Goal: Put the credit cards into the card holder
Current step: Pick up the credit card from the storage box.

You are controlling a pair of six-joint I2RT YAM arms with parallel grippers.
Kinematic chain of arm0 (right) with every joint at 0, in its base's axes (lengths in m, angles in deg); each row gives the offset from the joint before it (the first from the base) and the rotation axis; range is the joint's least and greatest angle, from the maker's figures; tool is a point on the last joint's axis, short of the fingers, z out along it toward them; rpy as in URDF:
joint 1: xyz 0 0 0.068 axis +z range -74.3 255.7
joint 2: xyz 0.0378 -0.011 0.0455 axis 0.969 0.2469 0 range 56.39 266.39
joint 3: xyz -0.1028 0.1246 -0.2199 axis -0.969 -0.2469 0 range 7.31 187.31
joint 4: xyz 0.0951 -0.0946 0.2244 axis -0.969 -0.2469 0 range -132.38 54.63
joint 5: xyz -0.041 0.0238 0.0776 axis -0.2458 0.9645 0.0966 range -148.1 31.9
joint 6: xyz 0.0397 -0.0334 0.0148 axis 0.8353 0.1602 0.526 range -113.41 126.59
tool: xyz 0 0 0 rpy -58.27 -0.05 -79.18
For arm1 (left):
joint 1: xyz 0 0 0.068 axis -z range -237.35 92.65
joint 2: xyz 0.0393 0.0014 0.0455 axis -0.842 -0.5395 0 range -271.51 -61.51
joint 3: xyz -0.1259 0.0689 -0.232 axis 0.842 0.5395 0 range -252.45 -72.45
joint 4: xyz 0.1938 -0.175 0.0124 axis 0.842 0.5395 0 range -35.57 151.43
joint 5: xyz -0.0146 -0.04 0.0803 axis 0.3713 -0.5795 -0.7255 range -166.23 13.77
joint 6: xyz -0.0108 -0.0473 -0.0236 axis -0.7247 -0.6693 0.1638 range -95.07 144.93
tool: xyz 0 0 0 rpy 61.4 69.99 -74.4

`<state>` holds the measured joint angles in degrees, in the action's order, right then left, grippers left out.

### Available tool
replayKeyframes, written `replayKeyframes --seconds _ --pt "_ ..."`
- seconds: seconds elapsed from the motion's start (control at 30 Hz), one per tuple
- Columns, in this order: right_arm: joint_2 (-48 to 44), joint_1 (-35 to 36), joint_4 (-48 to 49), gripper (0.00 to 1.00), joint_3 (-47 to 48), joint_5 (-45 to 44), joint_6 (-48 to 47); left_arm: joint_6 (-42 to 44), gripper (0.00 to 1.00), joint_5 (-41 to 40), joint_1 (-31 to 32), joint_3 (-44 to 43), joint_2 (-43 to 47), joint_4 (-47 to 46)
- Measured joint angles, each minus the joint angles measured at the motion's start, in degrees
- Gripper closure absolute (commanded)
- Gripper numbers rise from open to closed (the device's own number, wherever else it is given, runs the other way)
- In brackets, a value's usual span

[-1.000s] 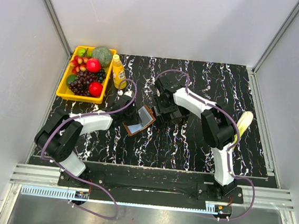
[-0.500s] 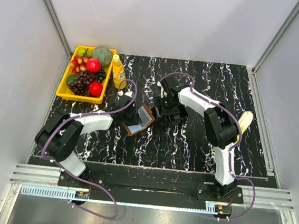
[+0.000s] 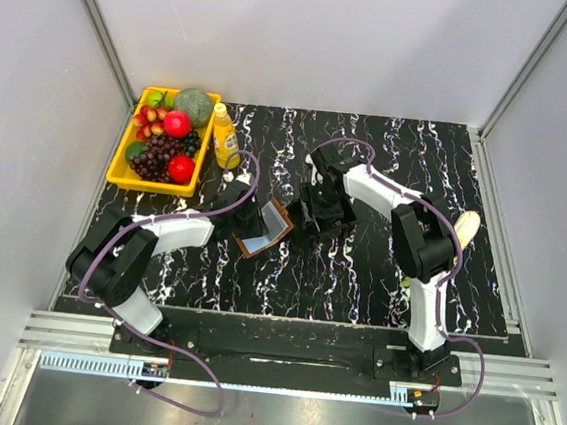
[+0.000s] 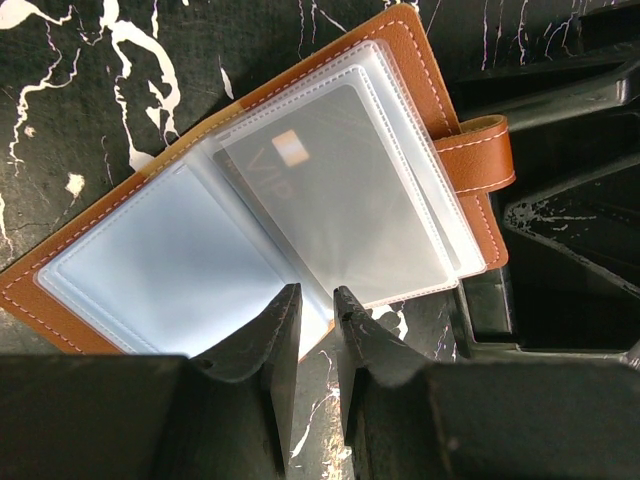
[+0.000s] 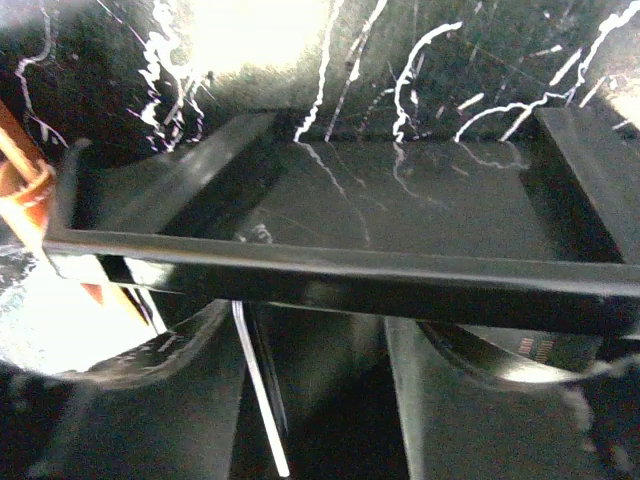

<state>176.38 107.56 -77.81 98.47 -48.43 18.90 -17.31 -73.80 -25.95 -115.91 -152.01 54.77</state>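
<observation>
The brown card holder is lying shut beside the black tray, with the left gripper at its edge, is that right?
Not quite: the card holder is open, its clear sleeves spread, as the left wrist view shows. It does lie beside the black tray, with the left gripper at its edge.

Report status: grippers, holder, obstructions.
Left gripper shut on holder sleeve; holder open, one card in. Right gripper at tray, grip unclear. Tray crowds strap side.
</observation>
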Motion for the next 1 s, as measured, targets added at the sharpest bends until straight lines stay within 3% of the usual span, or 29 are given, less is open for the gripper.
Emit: replayKeyframes --seconds 0.17,0.23,0.33,0.4,0.5,0.6,0.67,0.87,1.0 --pt "-0.13 -0.37 -1.51 0.40 0.00 -0.20 -0.20 0.00 0.76 0.00 0.00 0.00 0.00 0.00" --pt "-0.42 -0.37 -1.88 0.35 0.00 -0.61 -0.28 0.00 0.76 0.00 0.00 0.00 0.00 0.00" --pt "-1.18 -0.37 -2.49 0.36 0.00 -1.05 -0.31 0.00 0.76 0.00 0.00 0.00 0.00 0.00" --pt "-1.68 -0.37 -2.56 0.41 0.02 -1.07 -0.33 0.00 0.76 0.00 0.00 0.00 0.00 0.00" --pt "-1.86 -0.37 -2.51 0.58 0.22 -1.18 -0.44 0.00 0.76 0.02 0.00 0.00 0.00 0.00" --pt "-1.84 -0.37 -2.47 0.49 0.24 -1.01 -0.35 0.00 0.76 0.02 0.00 0.00 0.00 0.00" --pt "-1.86 -0.37 -2.49 0.34 0.46 -1.01 -0.33 0.00 0.76 0.02 0.00 0.00 0.00 0.00" --pt "-1.66 -0.37 -2.56 0.31 0.74 -1.53 -0.44 0.02 0.76 0.04 0.00 0.00 0.00 0.00" --pt "0.02 -0.35 -2.84 0.35 1.99 -2.69 -0.72 0.04 0.76 0.26 0.00 0.00 -0.02 0.00"
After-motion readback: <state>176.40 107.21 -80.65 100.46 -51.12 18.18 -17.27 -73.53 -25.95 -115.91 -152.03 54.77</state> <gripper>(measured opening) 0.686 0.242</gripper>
